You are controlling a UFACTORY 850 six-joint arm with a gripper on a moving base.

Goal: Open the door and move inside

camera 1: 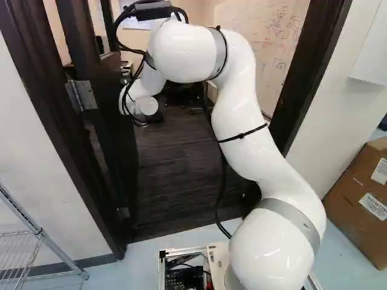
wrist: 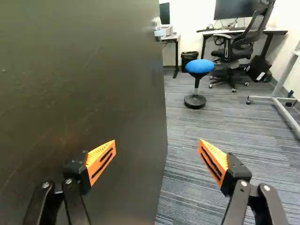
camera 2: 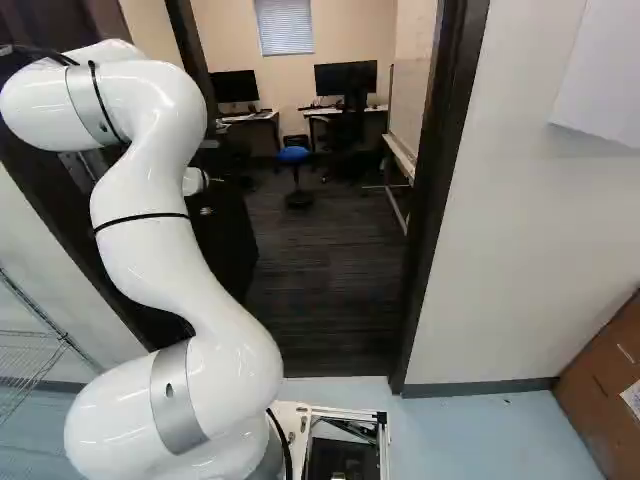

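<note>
The dark door (camera 1: 118, 142) stands swung inward on its hinge side in the left base view; in the right base view the arm partly covers the door (camera 2: 228, 240). My gripper (camera 1: 155, 116) is a small dark part at the arm's end, inside the doorway, fingertips hidden. Seen from the wrist, the gripper (wrist: 157, 145) is open with nothing between its pads. One finger is in front of the door's face (wrist: 79, 84), the other over the carpet past the door's edge; contact cannot be told. A silver handle (wrist: 163, 31) shows at that edge.
Dark door frame (camera 2: 432, 200) bounds the opening beside a white wall. Inside are a blue stool (wrist: 200, 66), an office chair (wrist: 232, 51), desks and a whiteboard stand (wrist: 276, 101). Cardboard box (camera 1: 363, 199) lies right, wire shelf (camera 1: 21, 251) left, both outside the doorway.
</note>
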